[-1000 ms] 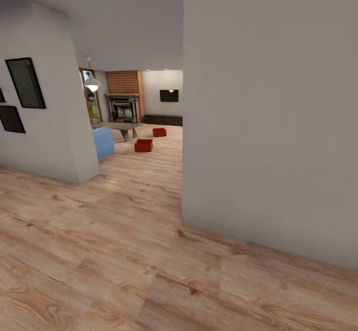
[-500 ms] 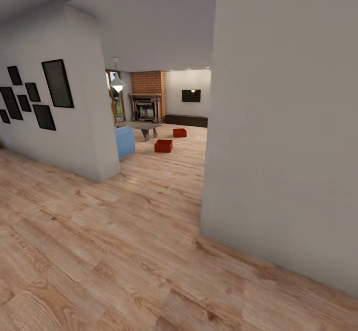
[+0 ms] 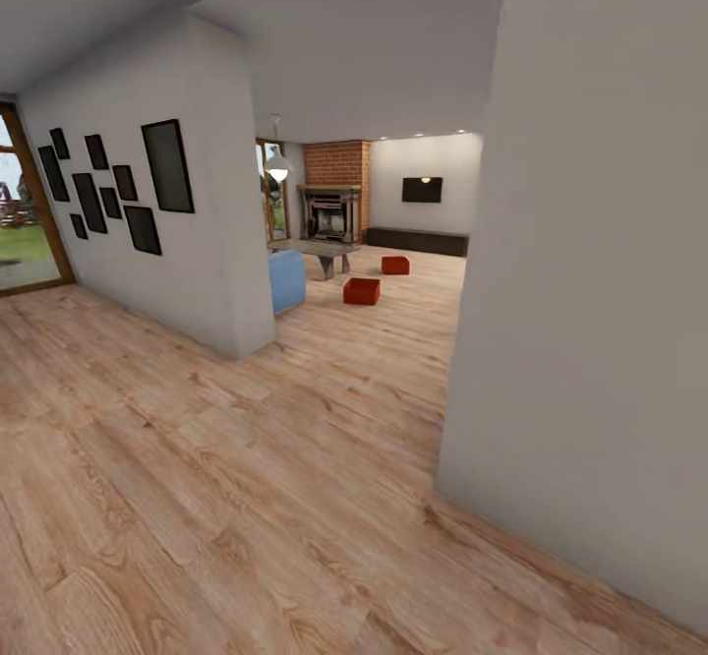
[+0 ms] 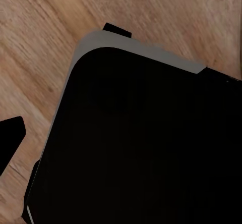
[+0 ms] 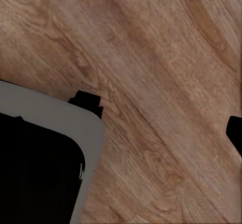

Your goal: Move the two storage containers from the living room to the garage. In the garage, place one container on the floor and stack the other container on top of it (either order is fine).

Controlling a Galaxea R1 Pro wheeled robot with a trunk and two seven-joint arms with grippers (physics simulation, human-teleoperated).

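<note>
The two storage containers are small and far off on the living room's light wood floor. The nearer red-orange box sits beside the blue sofa. The farther box lies toward the brick fireplace. Both stand apart from each other, well beyond my reach. One dark fingertip of my left gripper shows at the frame's edge over wood planks, and one fingertip of my right gripper likewise. Nothing is between the fingers. The garage is out of view.
A large white wall juts in on the right, its corner close ahead. A second wall with several black picture frames bounds the passage on the left. A low grey table and black TV stand beyond. My dark base is below.
The whole head view has swung, so the camera has turned: the living room opening and both boxes sit further right in the picture, and more of the picture wall and a glass door show at left.
</note>
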